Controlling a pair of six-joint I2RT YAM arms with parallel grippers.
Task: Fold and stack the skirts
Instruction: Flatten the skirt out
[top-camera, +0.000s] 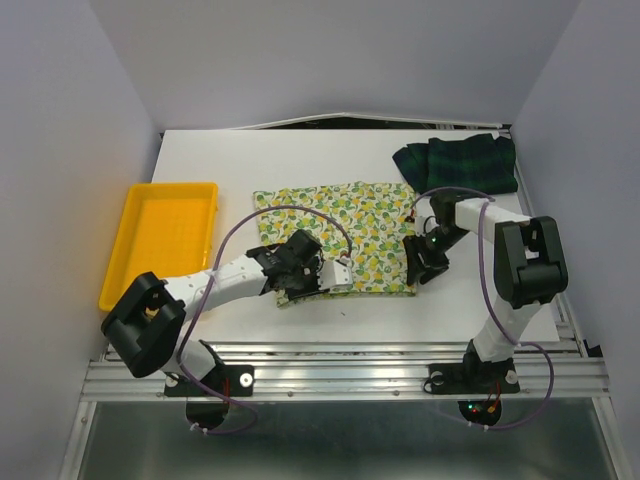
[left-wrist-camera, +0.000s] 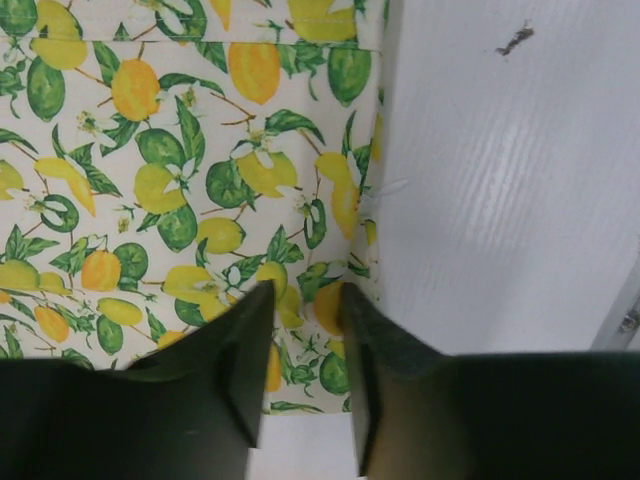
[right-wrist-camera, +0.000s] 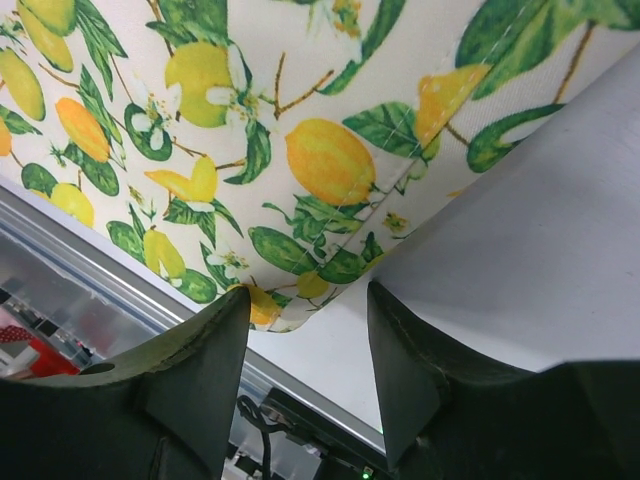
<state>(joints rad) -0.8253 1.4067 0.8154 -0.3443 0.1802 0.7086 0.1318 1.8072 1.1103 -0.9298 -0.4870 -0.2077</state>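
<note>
The lemon-print skirt lies spread flat in the middle of the white table. The plaid skirt lies folded at the back right. My left gripper is low over the lemon skirt's near edge. In the left wrist view the lemon skirt fills the left side and my left gripper is open, its jaws either side of a strip at the skirt's corner. My right gripper is at the skirt's near right corner. In the right wrist view it is open and the skirt's corner lies by its left finger.
A yellow plastic tray stands at the table's left edge. The metal rail runs along the near edge. Grey walls close in the left, right and back. Bare white table lies beside the skirt.
</note>
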